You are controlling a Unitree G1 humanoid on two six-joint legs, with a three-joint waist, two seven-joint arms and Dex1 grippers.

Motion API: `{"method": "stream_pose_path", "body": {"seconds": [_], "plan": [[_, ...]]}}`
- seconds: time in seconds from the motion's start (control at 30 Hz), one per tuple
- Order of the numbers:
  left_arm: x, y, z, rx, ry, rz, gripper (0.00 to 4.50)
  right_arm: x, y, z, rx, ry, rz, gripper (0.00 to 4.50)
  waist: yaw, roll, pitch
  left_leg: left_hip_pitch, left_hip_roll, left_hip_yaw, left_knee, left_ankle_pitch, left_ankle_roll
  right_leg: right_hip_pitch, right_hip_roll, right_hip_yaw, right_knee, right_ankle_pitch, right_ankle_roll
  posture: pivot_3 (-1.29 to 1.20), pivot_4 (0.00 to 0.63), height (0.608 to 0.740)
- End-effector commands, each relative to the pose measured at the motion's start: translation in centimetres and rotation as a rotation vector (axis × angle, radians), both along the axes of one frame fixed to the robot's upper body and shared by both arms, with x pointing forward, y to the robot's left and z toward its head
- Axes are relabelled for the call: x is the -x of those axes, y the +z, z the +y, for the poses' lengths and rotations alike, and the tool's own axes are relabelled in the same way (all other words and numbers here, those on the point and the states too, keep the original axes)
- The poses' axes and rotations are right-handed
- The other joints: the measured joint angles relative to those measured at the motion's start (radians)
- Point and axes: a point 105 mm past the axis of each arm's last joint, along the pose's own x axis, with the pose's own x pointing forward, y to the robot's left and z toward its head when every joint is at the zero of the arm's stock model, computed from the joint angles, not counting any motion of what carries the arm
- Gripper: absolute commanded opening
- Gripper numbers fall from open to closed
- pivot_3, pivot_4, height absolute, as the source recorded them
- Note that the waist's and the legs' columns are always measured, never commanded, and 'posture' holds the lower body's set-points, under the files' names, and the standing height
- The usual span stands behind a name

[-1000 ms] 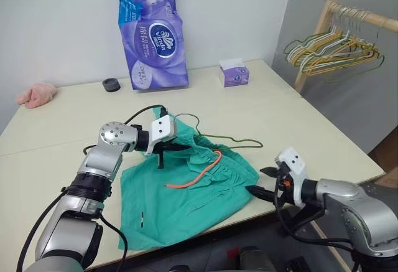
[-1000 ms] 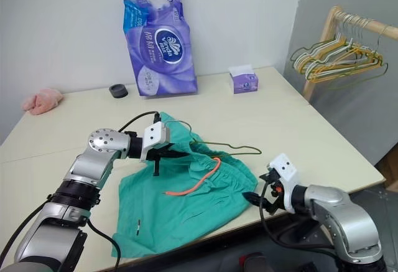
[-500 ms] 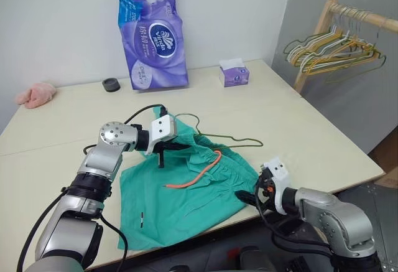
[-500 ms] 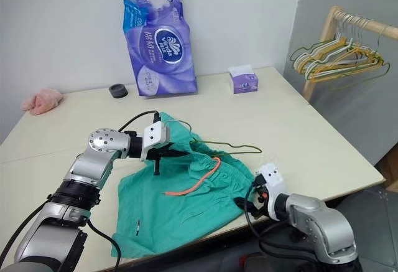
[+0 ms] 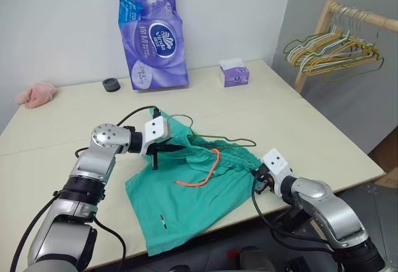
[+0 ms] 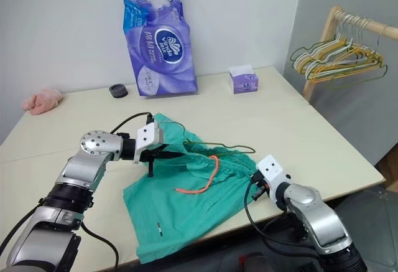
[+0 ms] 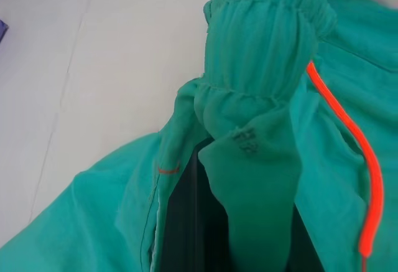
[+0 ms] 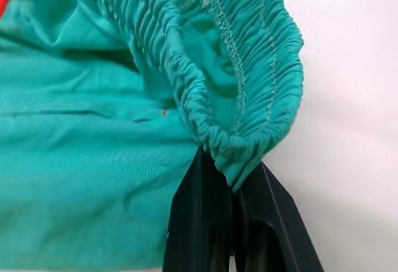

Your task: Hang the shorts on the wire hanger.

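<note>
The shorts (image 5: 199, 191) lie spread on the near part of the table (image 5: 298, 116), their waistband toward the far side and one leg reaching the table's near edge, with an orange drawstring (image 5: 205, 172) trailing across the front. The left gripper (image 5: 163, 152) has its fingers closed on the waistband at the shorts' left end; in the left wrist view the gathered fabric bunches up between its black fingers (image 7: 186, 222). The right gripper (image 5: 256, 178) is clamped on the waistband's right end near the table's near right edge, and the right wrist view shows the elastic hem pinched tight between its fingers (image 8: 205, 216). The wire hanger (image 5: 224, 138) rests along the waistband, its hook (image 5: 180, 119) curling up beside the left gripper and its thin frame running along the top of the shorts, partly touching the fabric. Farther back on the table stand a purple pack of tissue rolls (image 5: 152, 35), a small tissue box (image 5: 234, 74) and a black cap (image 5: 111, 84), with a pink cloth (image 5: 37, 94) at the far left. A wooden rack with more hangers (image 5: 333, 51) stands off to the right.
</note>
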Motion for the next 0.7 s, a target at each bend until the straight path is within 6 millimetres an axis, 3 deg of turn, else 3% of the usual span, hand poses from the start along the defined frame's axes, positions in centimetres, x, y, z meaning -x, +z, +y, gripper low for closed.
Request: {"method": "stream_pose_path", "body": {"seconds": [0.03, 0.27, 0.47, 0.7], "plan": [[0.7, 1.7, 0.8, -0.018, -0.035, -0.011, 0.0, -0.9, 1.7, -0.6, 0.015, 0.013, -0.098, 0.02, -0.001, 0.0, 0.0, 0.0, 0.0, 0.0, 0.0, 0.0, 0.0, 0.0, 0.0, 0.0, 0.0, 0.0, 0.0, -0.2, 0.0, 0.74], [1.5, 0.7, 1.6, -0.086, -0.053, 0.05, 0.0, -0.9, 2.2, -0.9, 0.032, 0.032, -0.134, 0.02, -0.001, 0.0, 0.0, 0.0, 0.0, 0.0, 0.0, 0.0, 0.0, 0.0, 0.001, 0.0, 0.0, 0.0, 0.0, -0.2, 0.0, 0.74], [0.8, -0.2, 2.4, -0.158, -0.026, -0.001, 0.0, -0.3, 3.1, -0.5, 0.071, 0.116, -0.184, 0.02, 0.0, 0.0, 0.0, 0.0, 0.0, 0.0, 0.0, 0.0, 0.0, 0.0, 0.001, 0.0, 0.0, 0.0, 0.0, -0.2, 0.0, 0.74], [-0.5, -0.6, 3.1, -0.228, 0.013, -0.101, 0.0, 1.1, 4.1, -1.6, 0.205, 0.235, -0.219, 0.02, 0.002, 0.0, 0.0, 0.0, 0.0, 0.0, 0.0, 0.0, 0.0, 0.0, 0.001, 0.0, -0.001, 0.0, 0.0, -0.22, 0.0, 0.74]]}}
